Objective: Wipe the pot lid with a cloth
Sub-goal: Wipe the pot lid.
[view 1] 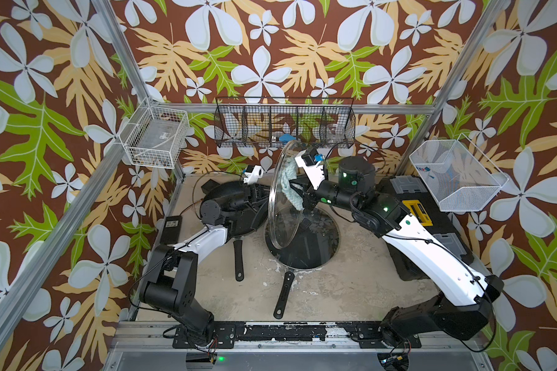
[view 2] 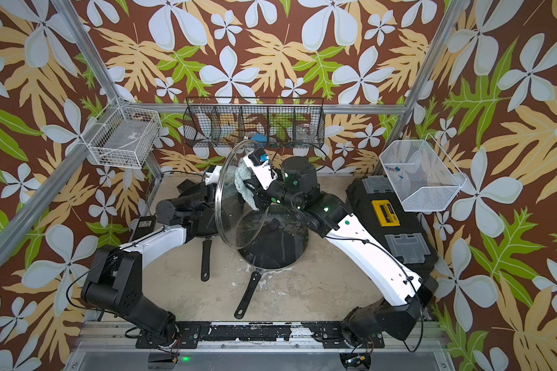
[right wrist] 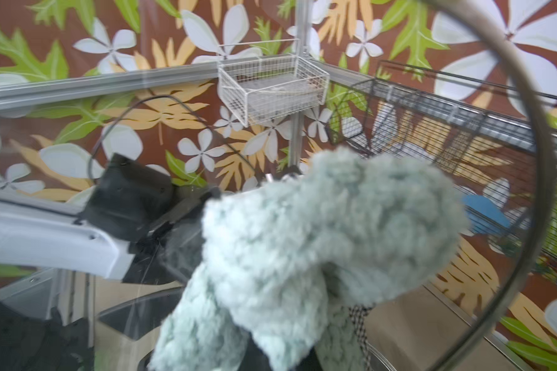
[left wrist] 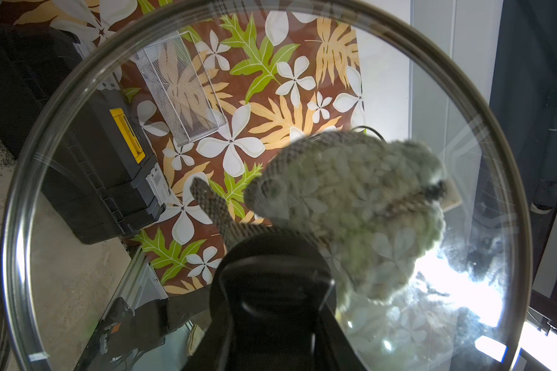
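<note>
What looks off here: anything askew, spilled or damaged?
Nothing spilled or broken. The pot lid stands on edge in mid-air, held for wiping with the cloth. Tabletop paint is chipped near the pan handle.

Both clamped, the left end effector (view 1: 260,194) and right end effector (view 1: 301,197) face inward.

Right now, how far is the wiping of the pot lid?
Done: left pincer holds the large round clear glass lid, metal-rimmed, upright by its black handle; right pincer is shut on the fluffy pale teal cloth. In hand: the cloth lies against the glass. Left: the rest of the glass, then setting the lid down; how much is wiped I cannot tell.
</note>
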{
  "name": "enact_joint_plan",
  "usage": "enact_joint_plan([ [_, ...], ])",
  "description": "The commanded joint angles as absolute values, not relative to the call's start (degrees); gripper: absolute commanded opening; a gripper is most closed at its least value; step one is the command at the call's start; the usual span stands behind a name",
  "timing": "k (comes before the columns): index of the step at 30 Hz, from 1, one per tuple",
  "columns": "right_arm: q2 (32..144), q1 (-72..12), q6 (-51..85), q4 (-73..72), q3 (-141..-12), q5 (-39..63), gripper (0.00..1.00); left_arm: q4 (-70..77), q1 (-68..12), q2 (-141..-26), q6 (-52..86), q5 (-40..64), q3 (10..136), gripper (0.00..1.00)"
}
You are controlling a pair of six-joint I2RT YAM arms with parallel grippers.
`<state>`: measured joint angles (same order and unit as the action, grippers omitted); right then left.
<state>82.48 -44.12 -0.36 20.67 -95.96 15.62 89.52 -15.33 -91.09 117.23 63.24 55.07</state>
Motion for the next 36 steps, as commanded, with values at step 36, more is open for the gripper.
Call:
enact_joint_plan([
  [36, 93.1, -32.2, 1.9, 19.2, -102.7, 12.7, 0.00, 107.1, -15.3, -90.1, 117.9, 60.6, 55.9, 0.00],
])
